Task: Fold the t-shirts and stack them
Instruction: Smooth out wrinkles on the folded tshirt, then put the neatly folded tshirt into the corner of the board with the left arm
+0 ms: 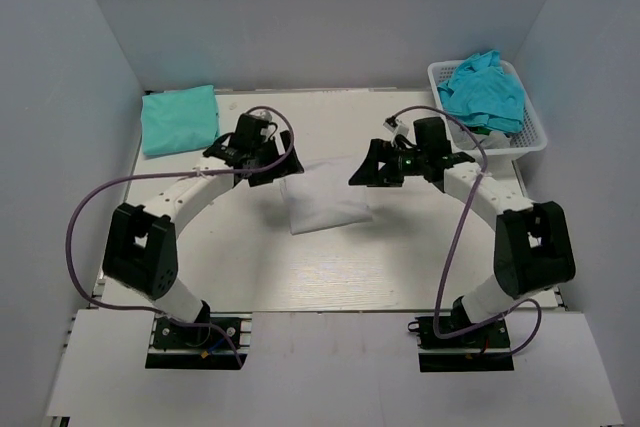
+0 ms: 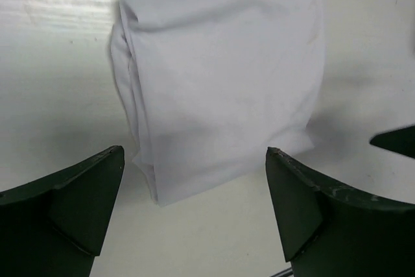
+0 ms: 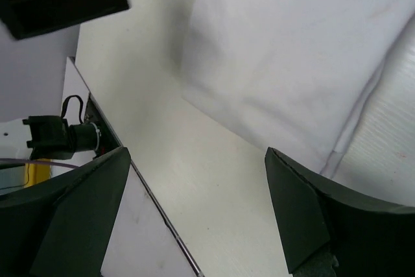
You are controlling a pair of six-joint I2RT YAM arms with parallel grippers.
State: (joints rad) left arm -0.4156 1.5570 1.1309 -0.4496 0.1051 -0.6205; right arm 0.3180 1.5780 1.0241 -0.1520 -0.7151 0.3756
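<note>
Left wrist view is showing the white t-shirt (image 2: pixel 220 82) lying folded into a compact rectangle on the tabletop (image 2: pixel 58 63), just ahead of the left hand (image 2: pixel 194 152), whose fingers are standing spread and holding nothing. Opposite, the right hand (image 3: pixel 198 150) is hanging equally wide and empty. A folded teal t-shirt (image 1: pixel 180 119) is lying at the far left corner. Crumpled teal t-shirts (image 1: pixel 485 92) are sitting in the basket (image 1: pixel 536 127). I am judging the cloth light, limp and quick to unfold, so pinching through all layers at the thick rolled edge is looking safest.

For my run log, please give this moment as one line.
white t-shirt: folded, centre | teal t-shirt: folded, far-left | left gripper: jaws open | right gripper: jaws open
</note>
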